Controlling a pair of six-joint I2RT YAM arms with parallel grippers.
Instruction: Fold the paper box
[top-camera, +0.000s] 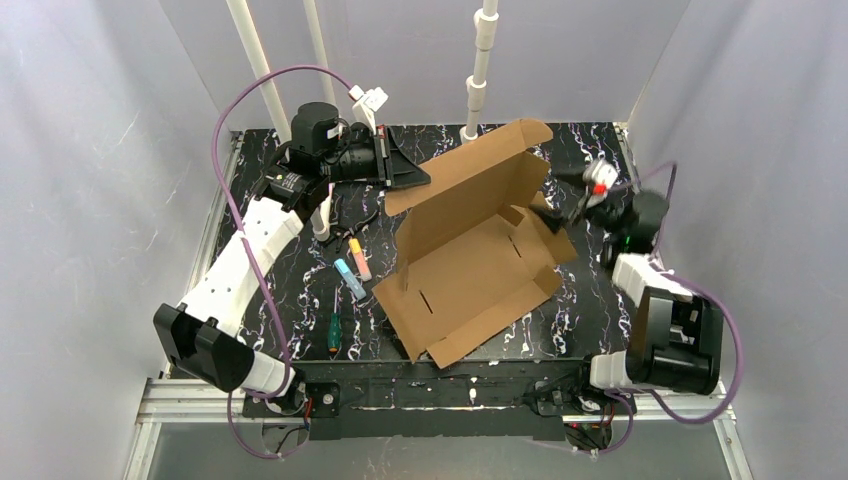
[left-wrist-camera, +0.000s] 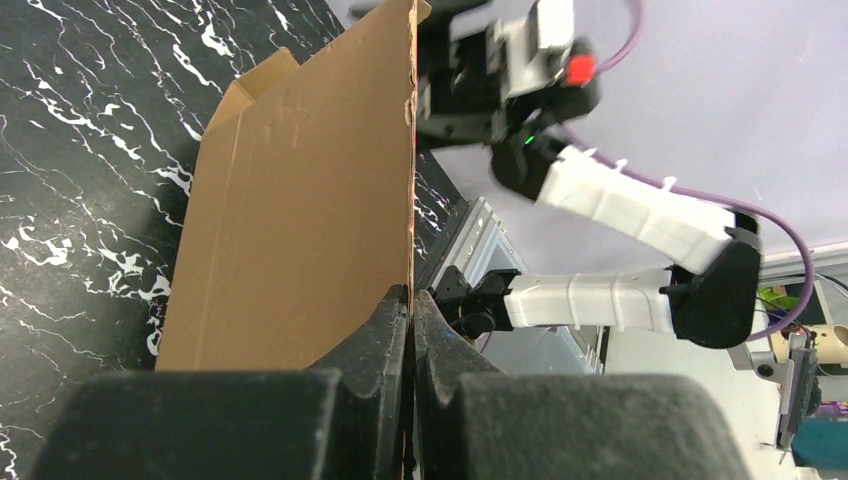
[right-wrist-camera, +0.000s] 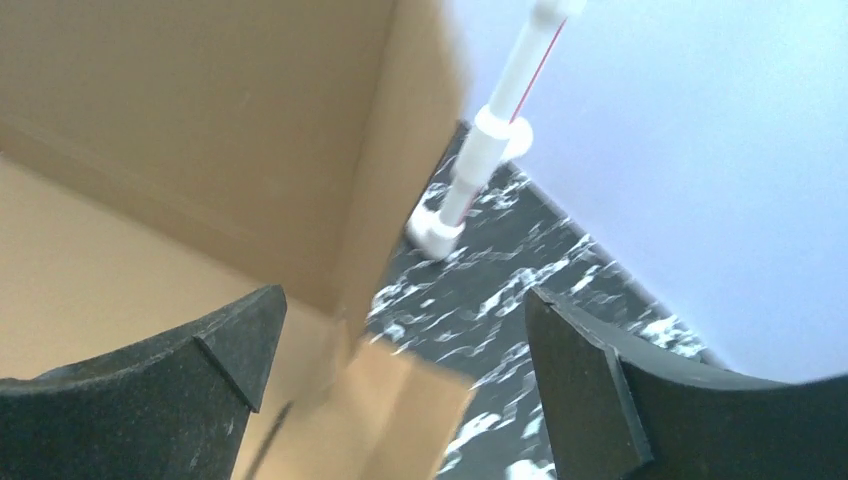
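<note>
The paper box is a brown cardboard die-cut sheet in the middle of the table, its base flat and its large rear panel raised at a slant. My left gripper is shut on the left edge of that raised panel; in the left wrist view the cardboard edge runs between the closed fingers. My right gripper is open at the box's right side, near a small side flap. In the right wrist view the raised panel and a small flap lie between the spread fingers, untouched.
Pens or markers and a green-handled screwdriver lie left of the box. White pipes rise at the back. Grey walls enclose the black marbled table.
</note>
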